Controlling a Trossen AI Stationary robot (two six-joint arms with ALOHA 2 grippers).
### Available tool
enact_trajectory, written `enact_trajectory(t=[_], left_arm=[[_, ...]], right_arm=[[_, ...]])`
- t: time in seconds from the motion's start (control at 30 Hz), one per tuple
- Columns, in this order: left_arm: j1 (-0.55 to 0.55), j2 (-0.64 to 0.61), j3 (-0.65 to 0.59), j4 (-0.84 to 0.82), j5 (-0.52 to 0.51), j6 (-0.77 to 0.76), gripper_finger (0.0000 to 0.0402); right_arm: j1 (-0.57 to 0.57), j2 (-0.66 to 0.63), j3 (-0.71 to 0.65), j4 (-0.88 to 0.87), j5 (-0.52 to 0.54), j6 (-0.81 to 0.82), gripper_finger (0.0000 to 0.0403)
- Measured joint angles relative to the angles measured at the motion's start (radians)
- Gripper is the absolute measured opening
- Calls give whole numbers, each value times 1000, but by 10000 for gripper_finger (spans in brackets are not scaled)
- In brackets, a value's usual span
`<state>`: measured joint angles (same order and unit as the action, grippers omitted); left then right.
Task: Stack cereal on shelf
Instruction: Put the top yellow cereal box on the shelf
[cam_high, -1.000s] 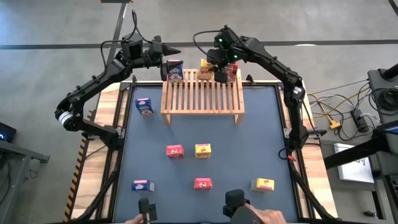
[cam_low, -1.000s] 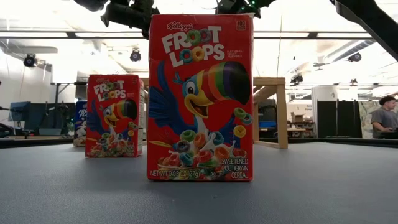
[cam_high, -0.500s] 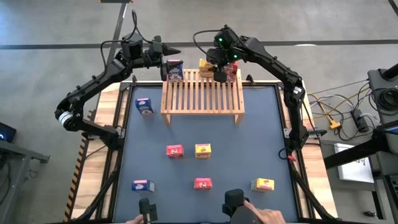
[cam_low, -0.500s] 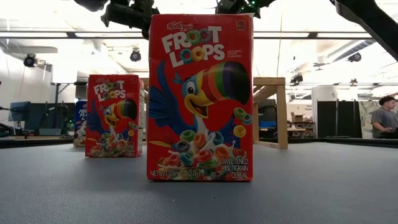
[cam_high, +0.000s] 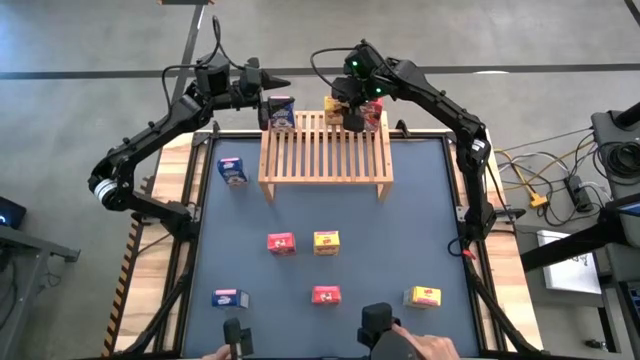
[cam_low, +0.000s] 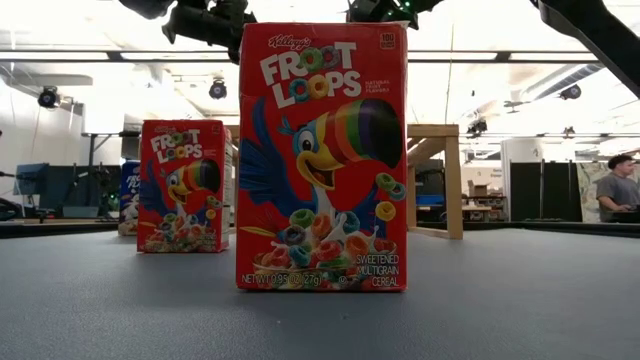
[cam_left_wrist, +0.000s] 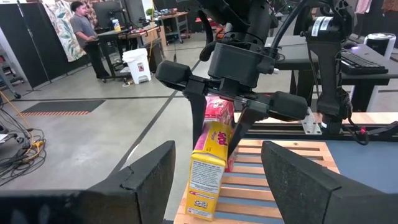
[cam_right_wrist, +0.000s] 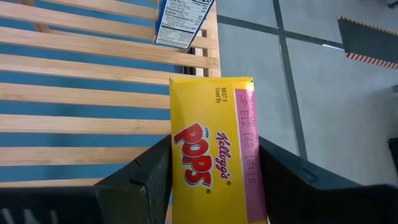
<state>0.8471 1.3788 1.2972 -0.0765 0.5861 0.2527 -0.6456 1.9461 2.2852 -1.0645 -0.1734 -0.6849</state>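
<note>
High view, shelf: the wooden shelf (cam_high: 326, 150) stands at the far middle of the dark desk (cam_high: 420, 210).
High view, right hand: the right hand (cam_high: 347, 110) hangs over the shelf's far edge, its fingers on either side of a yellow box (cam_high: 333, 110), with a red box (cam_high: 373, 117) just beside it.
High view, left hand: the left hand (cam_high: 268, 100) waits at the shelf's far left corner, just beside a blue box (cam_high: 281, 112) that stands on the slats.
High view, loose cereal: on the desk lie a second blue box (cam_high: 232, 171) left of the shelf, a red and a yellow one side by side in the middle, and a blue, a red and a yellow one along the near edge.
Low view: a red Froot Loops box (cam_low: 322, 156) stands upright close to the camera, another red one (cam_low: 181, 185) farther back.
Left wrist view: the left hand's own fingers (cam_left_wrist: 144, 180) stand apart and hold nothing; beyond them the right hand straddles the tilted yellow box.
Right wrist view: the yellow Pops box (cam_right_wrist: 216, 158) sits between the two dark fingers (cam_right_wrist: 138, 180), which are clamped against its sides, above the slats.
</note>
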Motion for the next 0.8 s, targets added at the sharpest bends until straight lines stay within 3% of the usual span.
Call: enact_trajectory(t=[0.33, 0.8], left_arm=[[0, 0, 0, 0, 0, 0, 222], [0, 30, 0, 0, 0, 0, 222]], right_arm=[[4, 0, 0, 31, -10, -5, 147], [32, 0, 0, 34, -69, 14, 150]])
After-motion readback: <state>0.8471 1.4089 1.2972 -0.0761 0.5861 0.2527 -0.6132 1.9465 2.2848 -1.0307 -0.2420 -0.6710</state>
